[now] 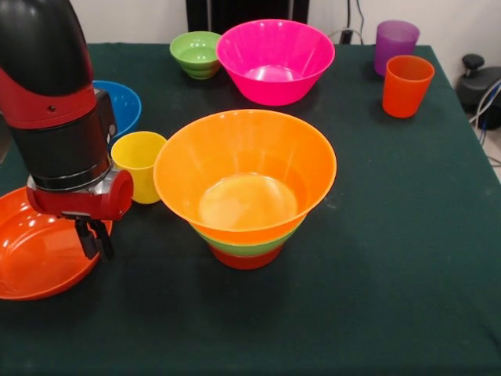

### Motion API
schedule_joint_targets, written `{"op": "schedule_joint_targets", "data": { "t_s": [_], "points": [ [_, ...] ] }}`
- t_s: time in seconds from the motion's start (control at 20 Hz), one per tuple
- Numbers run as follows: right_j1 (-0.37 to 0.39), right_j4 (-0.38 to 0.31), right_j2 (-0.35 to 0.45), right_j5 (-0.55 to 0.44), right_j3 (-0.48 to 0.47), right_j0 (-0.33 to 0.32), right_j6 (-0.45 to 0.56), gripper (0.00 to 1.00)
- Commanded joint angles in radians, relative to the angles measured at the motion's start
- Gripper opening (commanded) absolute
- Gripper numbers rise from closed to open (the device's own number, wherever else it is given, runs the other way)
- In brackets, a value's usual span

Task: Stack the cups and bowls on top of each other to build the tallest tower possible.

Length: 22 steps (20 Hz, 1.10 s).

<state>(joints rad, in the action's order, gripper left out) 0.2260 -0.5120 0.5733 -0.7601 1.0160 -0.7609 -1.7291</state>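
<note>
Shallow orange bowl (35, 254) lies with its rim in the clenched claw (95, 239), tower (245, 188) beside.

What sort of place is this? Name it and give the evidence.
Probably a robotics lab set up for a stacking trial. A red and black robot arm hangs over a table covered in dark green cloth, plastic bowls and cups are laid out as props, and cables trail off the far edge.

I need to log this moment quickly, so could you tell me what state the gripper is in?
Gripper: fingers close together, apparently shut, holding the rim of the shallow orange bowl.
</note>
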Motion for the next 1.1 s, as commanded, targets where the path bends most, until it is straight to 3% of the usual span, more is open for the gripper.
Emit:
{"op": "schedule_joint_targets", "data": {
  "t_s": [0.05, 0.4, 0.65, 1.1],
  "points": [
    [-0.005, -0.093, -0.017, 0.050, 0.043, 0.031, 0.198, 0.00],
    [0.003, -0.104, -0.070, 0.014, 0.004, 0.067, 0.126, 0.00],
    [0.127, -0.059, -0.094, -0.057, 0.096, 0.061, 0.105, 0.00],
    [0.260, 0.018, -0.101, -0.267, 0.110, 0.080, 0.122, 0.00]
  ]
}}
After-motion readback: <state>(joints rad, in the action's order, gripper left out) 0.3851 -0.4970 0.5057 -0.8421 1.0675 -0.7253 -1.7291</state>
